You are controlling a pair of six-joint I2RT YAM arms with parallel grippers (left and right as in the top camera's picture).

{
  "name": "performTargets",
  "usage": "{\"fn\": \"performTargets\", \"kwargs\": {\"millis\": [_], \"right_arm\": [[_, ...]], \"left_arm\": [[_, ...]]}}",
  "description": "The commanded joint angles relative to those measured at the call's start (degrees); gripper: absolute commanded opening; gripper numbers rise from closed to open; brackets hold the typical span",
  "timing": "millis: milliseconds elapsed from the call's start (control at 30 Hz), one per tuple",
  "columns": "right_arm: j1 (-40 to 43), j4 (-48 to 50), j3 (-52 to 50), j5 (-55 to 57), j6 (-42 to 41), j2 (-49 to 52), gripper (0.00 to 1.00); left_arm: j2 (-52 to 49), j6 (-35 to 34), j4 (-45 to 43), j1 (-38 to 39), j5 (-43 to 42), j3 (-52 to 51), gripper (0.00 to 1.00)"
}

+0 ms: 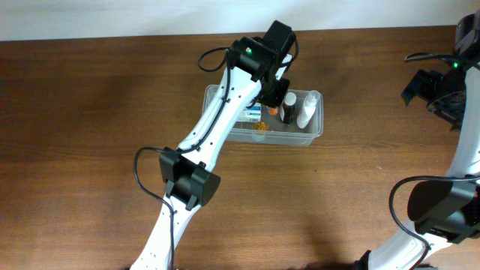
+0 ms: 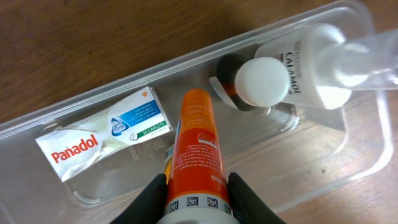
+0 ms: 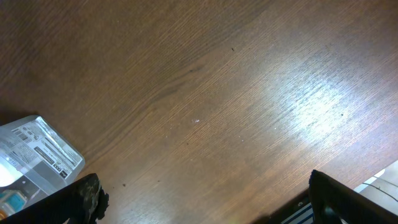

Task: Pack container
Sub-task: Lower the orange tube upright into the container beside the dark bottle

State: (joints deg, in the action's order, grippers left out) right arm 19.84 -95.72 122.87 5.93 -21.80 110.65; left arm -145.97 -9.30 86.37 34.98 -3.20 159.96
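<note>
A brown wood-grain tabletop [image 1: 90, 112] is seen in all three views. The container [image 1: 300, 139], a clear rectangular tub with rounded corners and a rim, is placed on the tabletop slightly above the centre of the overhead view, with its long side running left to right. The left arm is extended over the container, and the left pincer [image 2: 198, 196] is positioned above its left-centre part. The left pincer is closed on an orange bottle [image 2: 196, 143]: one black finger is pressed against each side of the bottle near its labelled end, and the other end is pointed down into the container. Whether the orange bottle is touching the container floor cannot be determined. A Panadol box [image 2: 102, 140] is laid flat on the container floor to the left of the orange bottle. A dark bottle [image 2: 264, 81] with a round white cap is located to the right of the orange bottle, and a white bottle [image 2: 311, 68] marked CALAMI is located just beside it, at the right end of the container. The right arm is kept at the right edge of the tabletop, well apart from the container. The right pincer [image 3: 205, 186] is spread wide, and nothing is held between its fingers; bare tabletop is seen below it. One end of the container, with a printed label visible through it, is seen on the tabletop at the left edge of the right wrist view.
</note>
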Motion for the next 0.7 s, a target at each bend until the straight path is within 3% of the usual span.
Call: {"fn": "performTargets", "kwargs": {"millis": [0,300,367,667], "right_arm": [[0.1,0.2,-0.2,-0.1,0.4,0.1,0.98],[0.1,0.2,-0.2,-0.1,0.4,0.1,0.98],[0.1,0.2,-0.2,-0.1,0.4,0.1,0.98],[0.1,0.2,-0.2,-0.1,0.4,0.1,0.98]], "left_arm": [[-3.0,-0.6,0.3,0.2,-0.7,0.4,0.31],[-4.0,-0.5,-0.2,0.1,-0.4,0.3,0.31],[-4.0,-0.5,-0.5,0.1,-0.4,0.3,0.42],[-4.0,-0.5,-2.1,0.1,-0.4,0.4,0.45]]}}
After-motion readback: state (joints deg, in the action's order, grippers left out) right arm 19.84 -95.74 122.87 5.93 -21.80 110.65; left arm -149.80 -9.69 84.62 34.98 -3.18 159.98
